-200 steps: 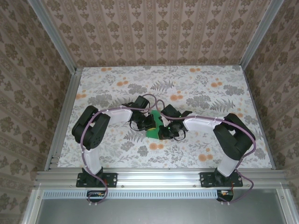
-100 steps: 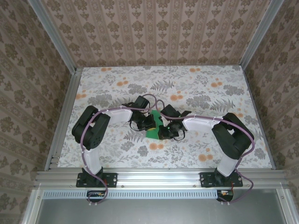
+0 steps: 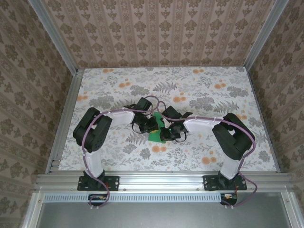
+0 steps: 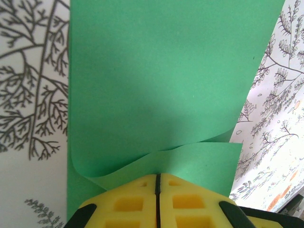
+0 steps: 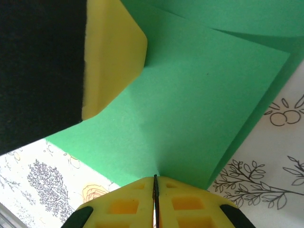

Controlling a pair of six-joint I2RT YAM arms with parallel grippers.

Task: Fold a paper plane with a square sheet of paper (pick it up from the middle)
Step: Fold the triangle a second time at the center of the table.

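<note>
A bright green sheet of paper [image 3: 155, 136] sits at the table's middle, between the two arms, folded over on itself. In the left wrist view the paper [image 4: 156, 71] lies spread ahead, and a curled flap of it runs into the tips of my left gripper [image 4: 157, 175], whose yellow pads are pressed together on it. My right gripper [image 5: 155, 176] is shut on another edge of the paper [image 5: 190, 109], and a faint crease fans out from its tips. The left gripper's yellow pad [image 5: 114, 52] touches the paper at the upper left of the right wrist view. From above, the left gripper [image 3: 153, 126] and right gripper [image 3: 165, 133] nearly meet.
The floral tablecloth [image 3: 199, 90] covers the table. Aluminium rails [image 3: 66, 114] and patterned walls close it in on three sides. Both arms bend inward from their bases at the near edge.
The right arm's elbow and wrist have crept slightly to the left, toward the left gripper. The left arm and the paper look unmoved.
</note>
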